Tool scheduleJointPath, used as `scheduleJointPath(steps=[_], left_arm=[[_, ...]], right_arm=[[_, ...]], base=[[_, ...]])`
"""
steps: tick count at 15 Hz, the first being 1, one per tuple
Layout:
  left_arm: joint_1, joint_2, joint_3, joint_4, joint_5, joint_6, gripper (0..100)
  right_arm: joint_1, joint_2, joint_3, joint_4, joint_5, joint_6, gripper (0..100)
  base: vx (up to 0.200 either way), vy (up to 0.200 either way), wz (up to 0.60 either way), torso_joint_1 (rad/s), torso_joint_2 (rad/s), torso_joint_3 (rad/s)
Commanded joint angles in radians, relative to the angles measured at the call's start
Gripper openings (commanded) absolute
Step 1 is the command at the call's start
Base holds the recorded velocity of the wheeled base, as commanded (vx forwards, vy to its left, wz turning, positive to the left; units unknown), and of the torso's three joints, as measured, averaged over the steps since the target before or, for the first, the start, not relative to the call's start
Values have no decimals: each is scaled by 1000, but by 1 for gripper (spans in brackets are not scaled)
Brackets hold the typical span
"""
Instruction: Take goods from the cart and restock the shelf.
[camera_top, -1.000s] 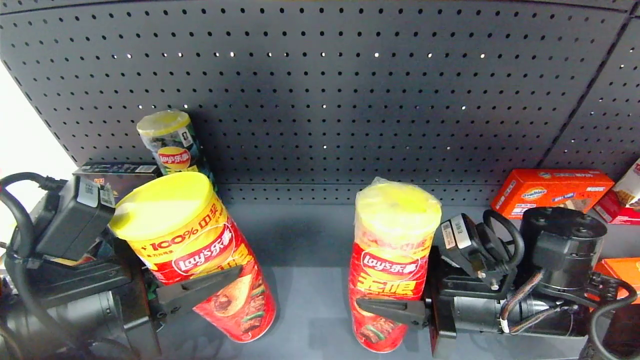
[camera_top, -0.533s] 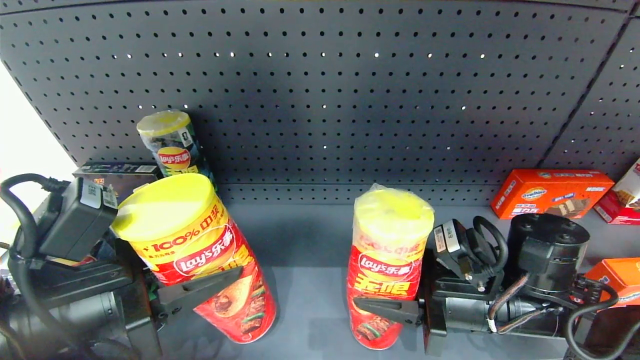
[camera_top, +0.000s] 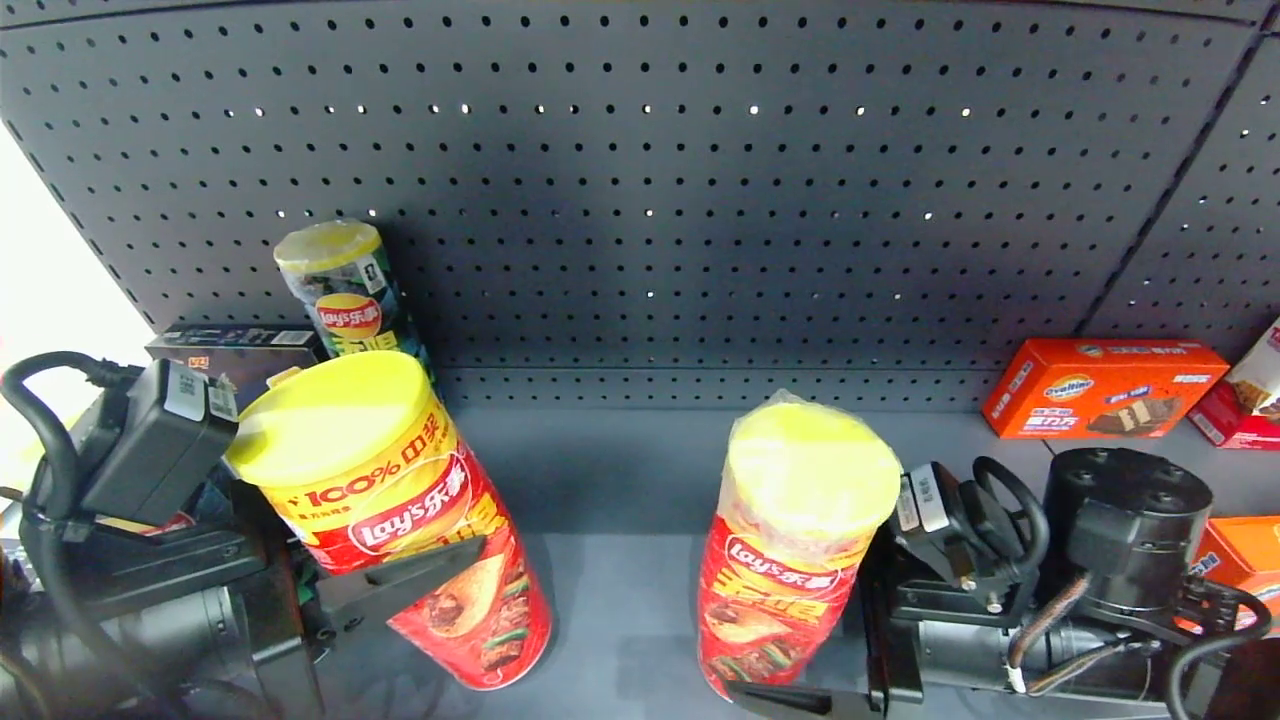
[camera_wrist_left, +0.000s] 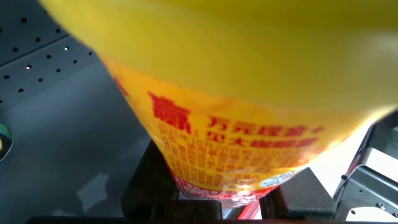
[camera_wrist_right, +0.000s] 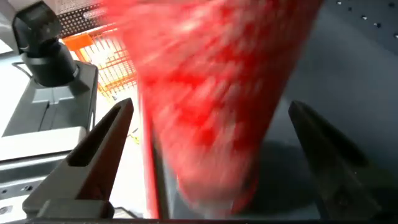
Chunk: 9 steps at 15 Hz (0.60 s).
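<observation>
Left gripper is clamped mid-body on the tilted left can at the shelf's left. Right gripper gapes loosely around the leaning right can. Probably light, slick, dentable tubes, so grab mid-body, gently.

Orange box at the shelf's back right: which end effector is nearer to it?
Right. The right end effector is at the wrapped can, just forward-left of the orange box; the left end effector grips the unwrapped can across the shelf.
</observation>
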Motion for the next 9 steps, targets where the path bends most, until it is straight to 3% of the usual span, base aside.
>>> scheduleJointPath(steps=[1, 5, 9], left_arm=[[0, 1, 0, -1, 0, 2, 0], [-2, 1, 0, -1, 0, 2, 0], [-3, 1, -1, -1, -2, 3, 0]], right_arm=[[-32, -117, 67, 3, 1, -1, 100], [-84, -254, 181, 12, -13, -1, 100], [-97, -232, 173, 12, -14, 1, 100]], base=[[0, 0, 0, 0, 0, 0], [0, 0, 0, 0, 0, 0], [0, 0, 0, 0, 0, 0]])
